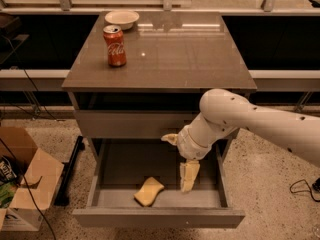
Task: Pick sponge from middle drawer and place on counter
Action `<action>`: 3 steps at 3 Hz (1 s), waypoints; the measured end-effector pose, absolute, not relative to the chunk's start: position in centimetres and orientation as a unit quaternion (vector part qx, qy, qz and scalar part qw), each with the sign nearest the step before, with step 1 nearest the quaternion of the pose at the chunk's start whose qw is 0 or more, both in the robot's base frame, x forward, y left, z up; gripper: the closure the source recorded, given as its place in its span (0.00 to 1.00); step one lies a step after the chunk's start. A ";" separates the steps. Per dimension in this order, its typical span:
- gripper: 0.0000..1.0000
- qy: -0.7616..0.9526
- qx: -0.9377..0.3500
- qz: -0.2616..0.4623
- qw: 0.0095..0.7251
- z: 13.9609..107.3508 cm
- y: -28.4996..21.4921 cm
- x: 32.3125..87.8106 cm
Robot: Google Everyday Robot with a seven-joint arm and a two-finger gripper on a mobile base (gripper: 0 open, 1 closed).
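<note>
Gripper: I read the gripper (pixel 175 164) inside the open middle drawer (pixel 159 218), below the near edge of the counter (pixel 170 54) and right of its centre.
Fingers: spread wide apart, gripping nothing. One finger (pixel 170 139) points left just under the closed top drawer front (pixel 125 125); the other (pixel 189 176) points down toward the tray floor.
Sponge: the sponge (pixel 149 191) lies flat on the tray floor close to the drawer's front panel, slightly left of centre. It is near the lower finger but apart from it.
Middle drawer: stands open, projecting toward me from under the near edge.
Arm: the white arm (pixel 250 119) enters from the right and passes below the near-right corner.
Cola can: the cola can (pixel 115 45) stands upright by the left edge, toward the near-left corner.
Bowl: the bowl (pixel 122 19) sits at the far-left corner, behind the can and not touching it.
Cardboard box: the cardboard box (pixel 27 184) is on the floor, beyond the left edge.
</note>
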State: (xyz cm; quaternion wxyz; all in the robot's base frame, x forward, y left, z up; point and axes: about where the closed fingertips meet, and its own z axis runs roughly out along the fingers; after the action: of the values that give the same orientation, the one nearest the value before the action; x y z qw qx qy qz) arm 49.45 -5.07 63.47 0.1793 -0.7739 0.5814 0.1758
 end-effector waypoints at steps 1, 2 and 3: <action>0.00 0.552 -0.794 0.152 0.202 61.5 -3.5 50.7; 0.00 0.515 -0.813 0.142 0.232 59.8 -1.8 51.9; 0.00 0.514 -0.814 0.140 0.229 59.5 -1.7 52.0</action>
State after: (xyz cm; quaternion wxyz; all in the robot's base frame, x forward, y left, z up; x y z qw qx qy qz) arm 51.99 -1.67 59.54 0.2287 -0.8145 0.5145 0.1401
